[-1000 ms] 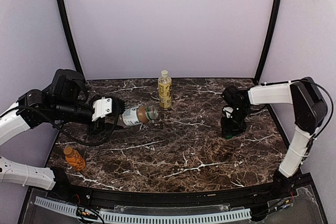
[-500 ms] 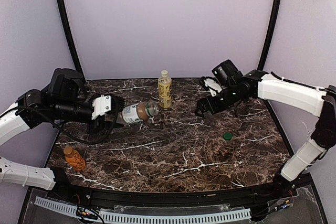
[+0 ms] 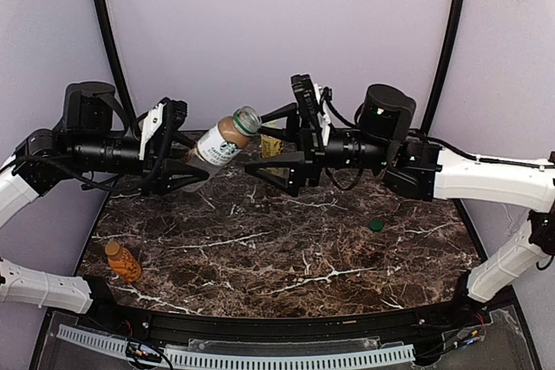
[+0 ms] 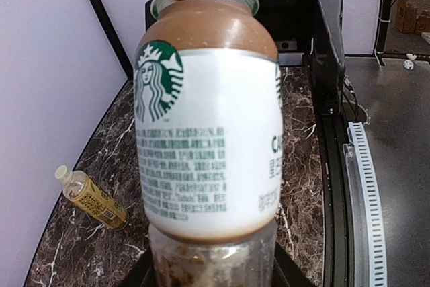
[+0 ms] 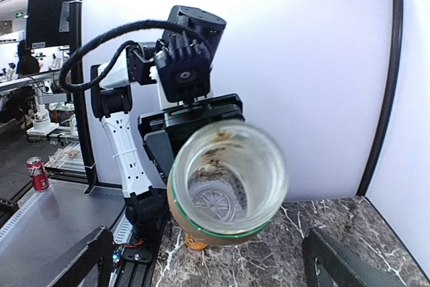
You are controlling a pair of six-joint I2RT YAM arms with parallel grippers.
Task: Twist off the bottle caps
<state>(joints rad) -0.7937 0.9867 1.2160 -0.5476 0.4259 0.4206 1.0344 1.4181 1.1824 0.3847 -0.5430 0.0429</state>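
My left gripper [image 3: 185,166] is shut on the base of the short brownish white-labelled bottle [image 3: 221,140] and holds it raised and tilted, mouth up and to the right. In the left wrist view the bottle [image 4: 208,132] fills the frame above the gripper [image 4: 211,270]. Its mouth [image 5: 228,179] is open, with only a green ring round the neck. My right gripper [image 3: 257,143] is open and empty, facing that mouth from close by; its jaws stand wide apart in the right wrist view [image 5: 207,247]. The yellow-labelled bottle [image 3: 270,152] stands behind it, capped [image 4: 94,199]. The orange bottle [image 3: 123,260] stands front left.
A loose green cap [image 3: 375,224] lies on the marble table [image 3: 286,249] at the right. Black frame posts and purple walls close in the back and sides. A black rail runs along the near edge.
My left gripper has lifted the white-labelled bottle a little higher and tilted it more upright. My right gripper left the green cap on the table and swung left to face the bottle's mouth.
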